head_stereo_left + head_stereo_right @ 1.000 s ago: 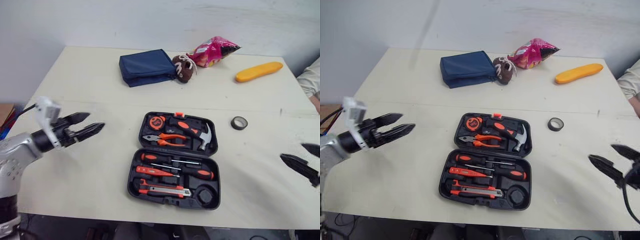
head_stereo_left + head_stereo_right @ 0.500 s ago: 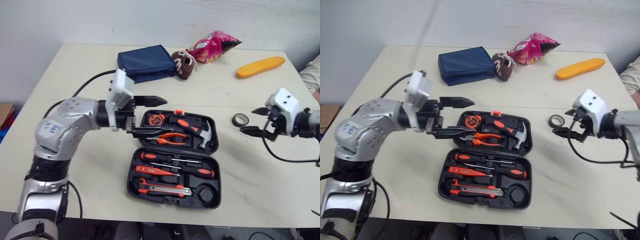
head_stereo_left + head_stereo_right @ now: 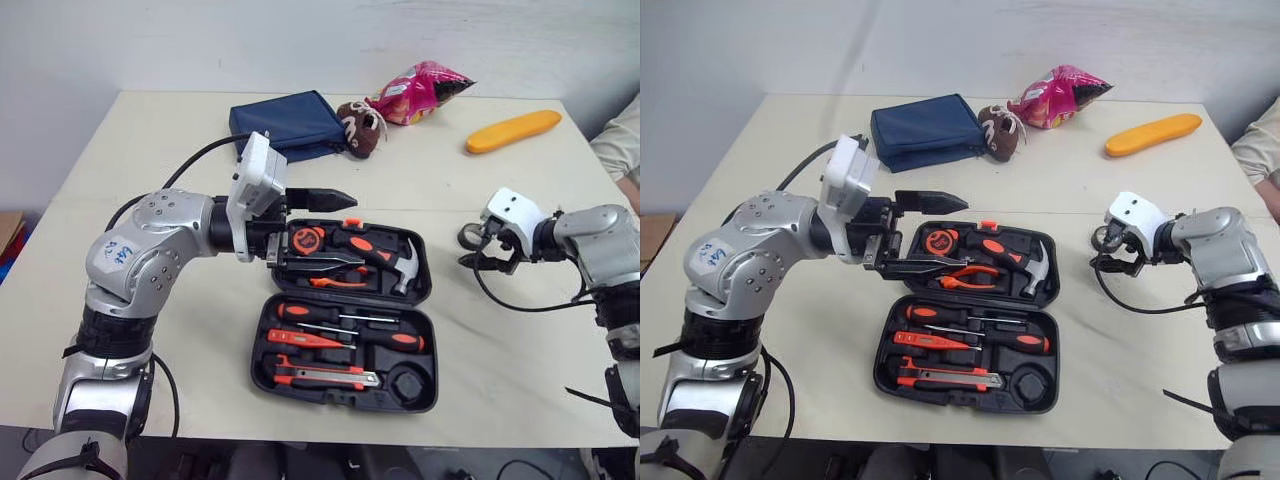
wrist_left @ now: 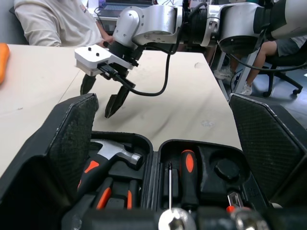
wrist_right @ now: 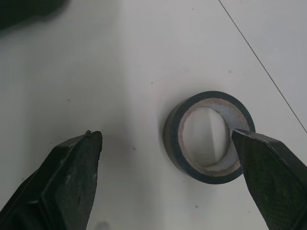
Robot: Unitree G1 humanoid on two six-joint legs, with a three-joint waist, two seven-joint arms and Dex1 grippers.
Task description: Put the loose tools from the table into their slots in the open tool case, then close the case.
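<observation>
Arms swung inward; right claw [image 5: 165,137] wide open, empty, over tape roll [image 5: 201,173]; left claw [image 3: 352,229] open, empty, above tool case [image 3: 264,345]; tape grasp likely next.

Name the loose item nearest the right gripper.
The roll of black tape, just below the open fingers of the right gripper; the blue pouch, plush toy, pink snack bag and yellow object lie far back.

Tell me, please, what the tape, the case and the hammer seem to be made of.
Tape: likely dark vinyl film, slightly glossy, wound on a pale core that looks like cardboard.
Case: black moulded plastic, matt, with shaped slots.
Hammer: head looks like bare steel with a grey sheen; handle black and orange, probably rubber or plastic grip.
</observation>
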